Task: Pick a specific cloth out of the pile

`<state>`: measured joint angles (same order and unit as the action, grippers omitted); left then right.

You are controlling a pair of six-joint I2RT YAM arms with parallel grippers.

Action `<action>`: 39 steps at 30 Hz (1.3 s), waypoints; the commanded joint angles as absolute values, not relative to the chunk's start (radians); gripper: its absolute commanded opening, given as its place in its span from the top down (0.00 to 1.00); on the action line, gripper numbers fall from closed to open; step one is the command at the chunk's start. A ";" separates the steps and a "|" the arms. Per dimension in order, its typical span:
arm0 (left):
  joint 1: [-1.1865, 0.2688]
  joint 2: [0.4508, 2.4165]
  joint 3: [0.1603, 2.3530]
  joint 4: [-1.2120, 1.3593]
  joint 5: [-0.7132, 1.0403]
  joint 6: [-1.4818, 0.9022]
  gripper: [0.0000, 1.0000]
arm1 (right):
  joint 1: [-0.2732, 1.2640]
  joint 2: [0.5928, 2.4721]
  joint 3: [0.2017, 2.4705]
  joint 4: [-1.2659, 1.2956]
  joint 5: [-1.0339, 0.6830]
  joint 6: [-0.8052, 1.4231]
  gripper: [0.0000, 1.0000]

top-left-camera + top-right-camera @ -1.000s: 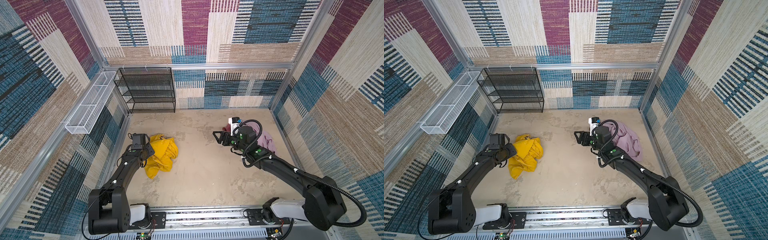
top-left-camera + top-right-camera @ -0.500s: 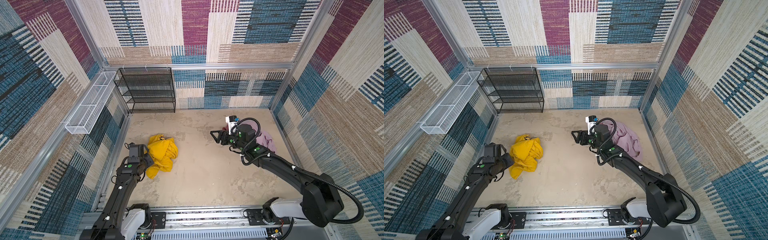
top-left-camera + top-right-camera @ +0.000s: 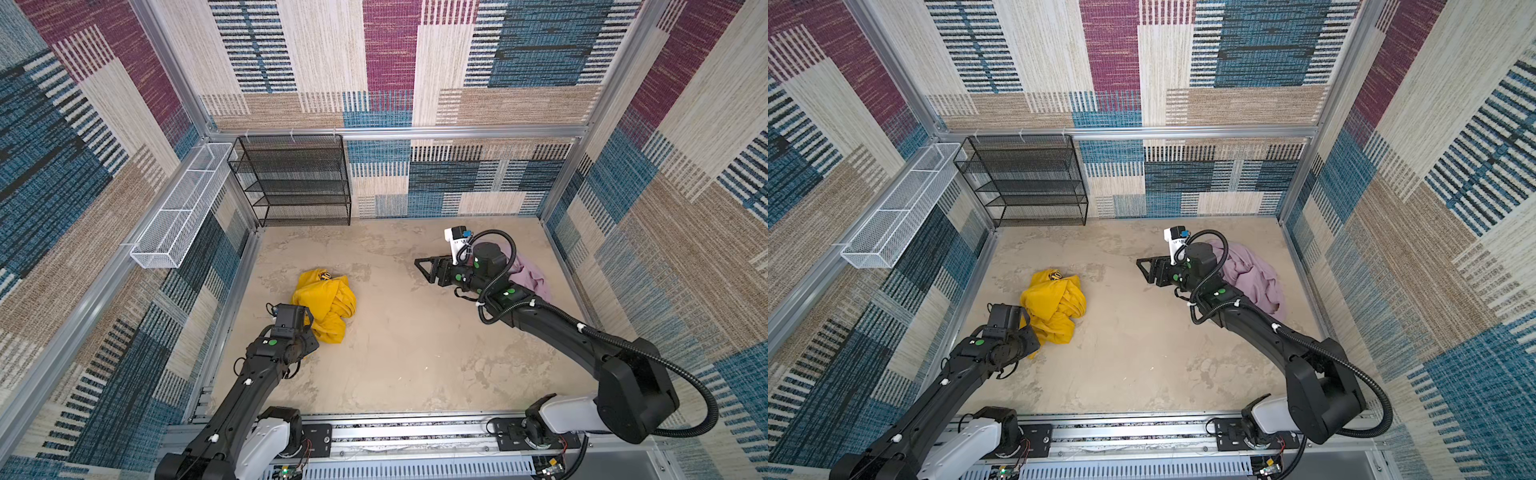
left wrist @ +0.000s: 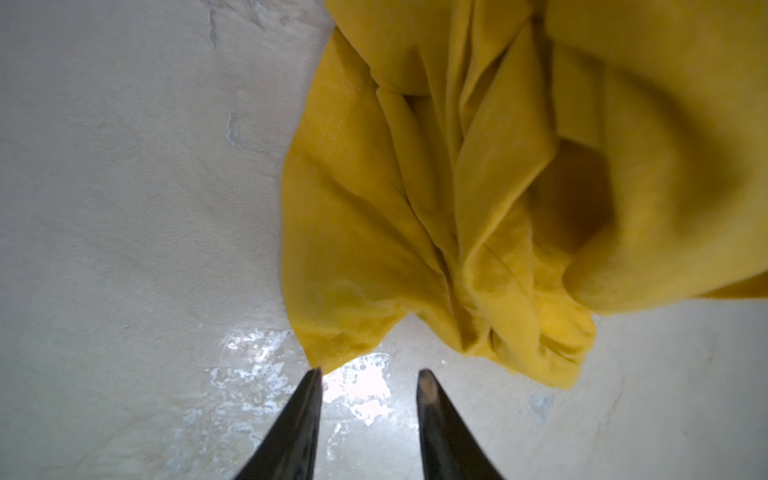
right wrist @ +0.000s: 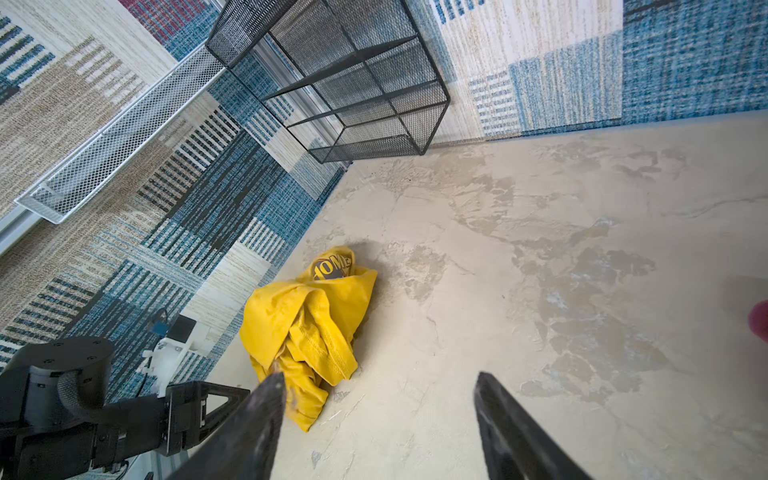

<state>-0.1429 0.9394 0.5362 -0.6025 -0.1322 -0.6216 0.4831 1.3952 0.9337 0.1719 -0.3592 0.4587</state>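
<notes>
The cloth (image 3: 328, 299) (image 3: 1054, 303) is a crumpled mustard-yellow heap on the floor at centre left, its dark printed mark (image 5: 332, 266) on the far end. My left gripper (image 4: 370, 371) is open just off the heap's near corner, with bare floor between its fingers. In both top views its wrist (image 3: 291, 328) covers the fingers. The pile shows as a pale lilac-pink cloth (image 3: 1254, 278) behind my right arm, with a dark rose-red bit (image 5: 759, 318) at a frame edge. My right gripper (image 3: 420, 266) (image 5: 379, 376) hangs open and empty over the floor, pointing toward the yellow cloth.
A black mesh shelf (image 3: 295, 183) stands against the back wall at the left. A white wire basket (image 3: 178, 216) hangs on the left wall. Patterned walls close in three sides, and a metal rail (image 3: 415, 432) runs along the front.
My left arm has drawn back along the cloth's left side toward the front rail. The yellow cloth stays where it lay. My right gripper has shifted slightly left.
</notes>
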 commanded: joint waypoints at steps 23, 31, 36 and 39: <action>-0.167 1.020 0.530 -0.575 -0.125 -0.598 0.60 | 0.483 1.408 0.948 0.218 -0.392 0.493 0.26; -0.167 1.054 0.571 -0.584 -0.162 -0.584 0.57 | 0.483 1.415 0.955 0.218 -0.396 0.489 0.26; -0.167 1.109 0.593 -0.584 -0.166 -0.583 0.57 | 0.483 1.417 0.958 0.216 -0.394 0.486 0.26; -0.167 1.154 0.615 -0.584 -0.166 -0.579 0.57 | 0.484 1.419 0.963 0.217 -0.396 0.486 0.26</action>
